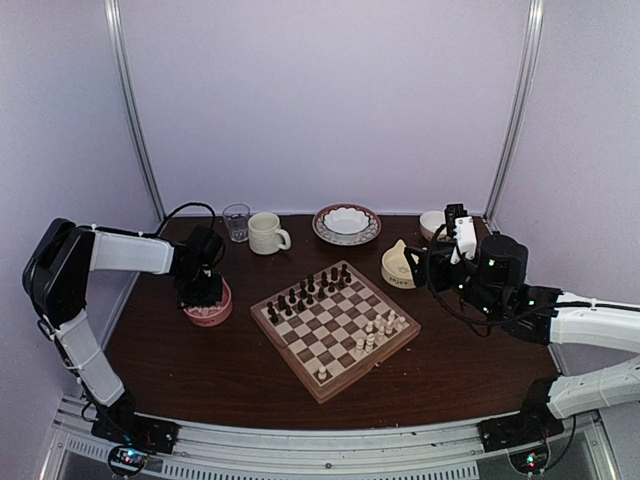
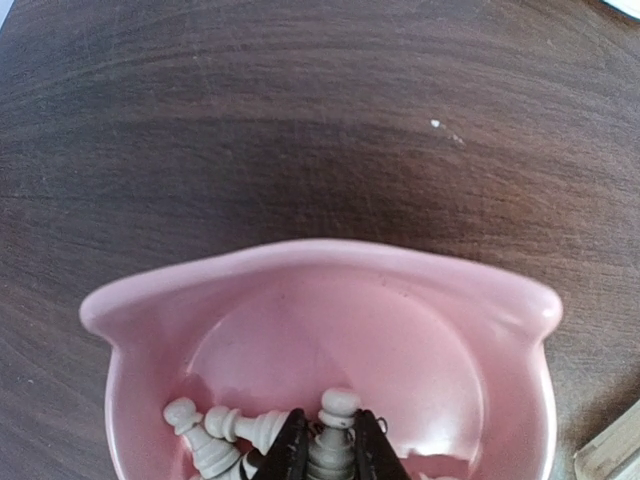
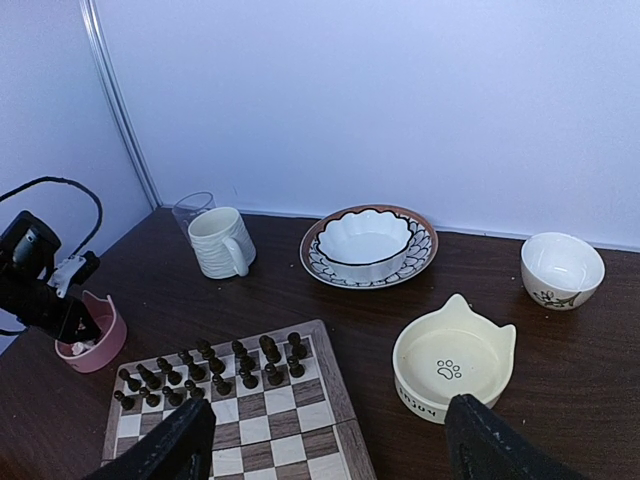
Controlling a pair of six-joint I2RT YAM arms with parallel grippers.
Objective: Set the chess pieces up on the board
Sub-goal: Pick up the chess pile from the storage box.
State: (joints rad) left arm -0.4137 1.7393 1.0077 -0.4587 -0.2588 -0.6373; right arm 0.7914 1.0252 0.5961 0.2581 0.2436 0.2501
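The board (image 1: 335,345) lies in the middle of the table, with dark pieces (image 1: 305,290) lined up at its far-left side and several cream chess pieces (image 1: 375,330) near its right corner. More cream chess pieces (image 2: 215,435) lie in a pink bowl (image 2: 320,250) left of the board. My left gripper (image 2: 330,452) reaches down into that bowl and is shut on a cream pawn (image 2: 338,408), which stands upright between the fingers. My right gripper (image 3: 330,450) hangs open above the board's right side, with nothing between its fingers.
At the back stand a glass (image 1: 237,221), a cream mug (image 1: 267,233) and a patterned plate (image 1: 322,232) holding a white bowl. A cream cat-eared bowl (image 1: 398,265) sits right of the board, and a small white bowl (image 1: 433,222) sits behind it.
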